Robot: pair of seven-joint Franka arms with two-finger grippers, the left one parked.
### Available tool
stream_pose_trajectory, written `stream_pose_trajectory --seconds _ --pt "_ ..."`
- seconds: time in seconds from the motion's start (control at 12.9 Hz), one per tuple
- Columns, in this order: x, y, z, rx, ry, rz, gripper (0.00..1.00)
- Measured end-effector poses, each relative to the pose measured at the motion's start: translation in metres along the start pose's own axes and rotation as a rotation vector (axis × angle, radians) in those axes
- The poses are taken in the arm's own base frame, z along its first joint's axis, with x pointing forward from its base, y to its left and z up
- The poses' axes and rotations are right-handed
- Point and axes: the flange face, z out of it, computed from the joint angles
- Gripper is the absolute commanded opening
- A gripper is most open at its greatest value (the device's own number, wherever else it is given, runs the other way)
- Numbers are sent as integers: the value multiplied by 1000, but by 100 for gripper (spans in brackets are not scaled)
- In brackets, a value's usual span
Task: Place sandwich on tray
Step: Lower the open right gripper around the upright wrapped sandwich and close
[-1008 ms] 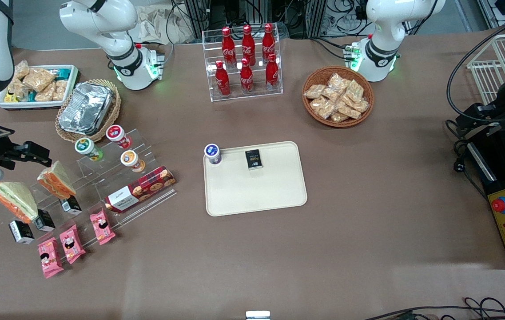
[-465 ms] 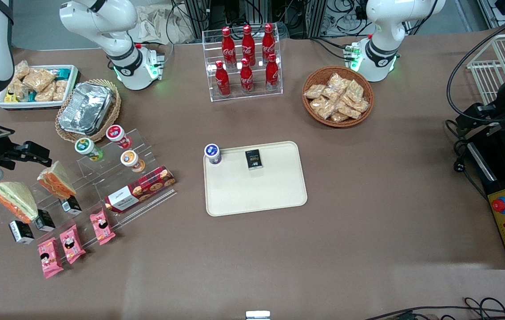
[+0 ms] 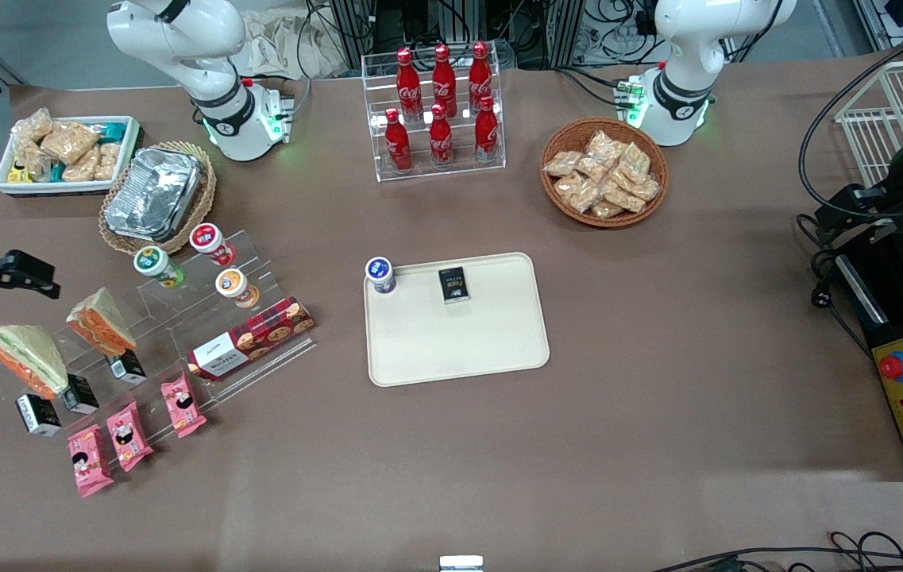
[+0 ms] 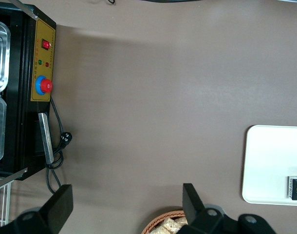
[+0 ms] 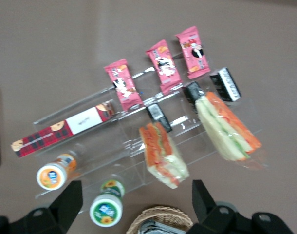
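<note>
Two alike clear-wrapped wedge sandwiches lean on a clear acrylic stand at the working arm's end of the table. The sandwich (image 3: 100,322) (image 5: 163,155) is the one closer to the tray. The second wedge (image 3: 25,359) (image 5: 227,127) lies beside it, farther from the tray. The cream-beige tray (image 3: 459,349) (image 4: 270,165) sits mid-table and holds a small yogurt cup (image 3: 380,274) and a black packet (image 3: 455,284). My gripper (image 3: 34,276) (image 5: 136,207) is open and empty. It hovers above the table beside the stand, apart from both sandwiches.
The acrylic stand (image 3: 181,318) also carries three small cups, a plaid biscuit box (image 3: 251,337), black packets and pink snack packets (image 3: 127,435). A foil container in a wicker basket (image 3: 156,195), a white snack bin (image 3: 66,152), a cola rack (image 3: 439,111) and a basket of snacks (image 3: 603,173) stand farther back.
My gripper has shifted sideways toward the working arm's end of the table, away from the stand. The sandwiches and tray have not moved.
</note>
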Motion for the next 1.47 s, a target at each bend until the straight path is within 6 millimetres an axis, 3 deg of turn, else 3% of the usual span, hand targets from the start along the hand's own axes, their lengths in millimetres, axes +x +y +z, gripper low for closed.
stream_pose_trajectory --seconds 0.31,0.54,0.7,1.16,1.47 --pt "-7 51 12 -13 15 -111 100" --pt "-10 104 49 28 23 -209 100" --pt "-8 127 73 35 34 -254 100" --pt "14 145 140 9 40 -354 100" --pt "12 157 170 27 9 -350 100"
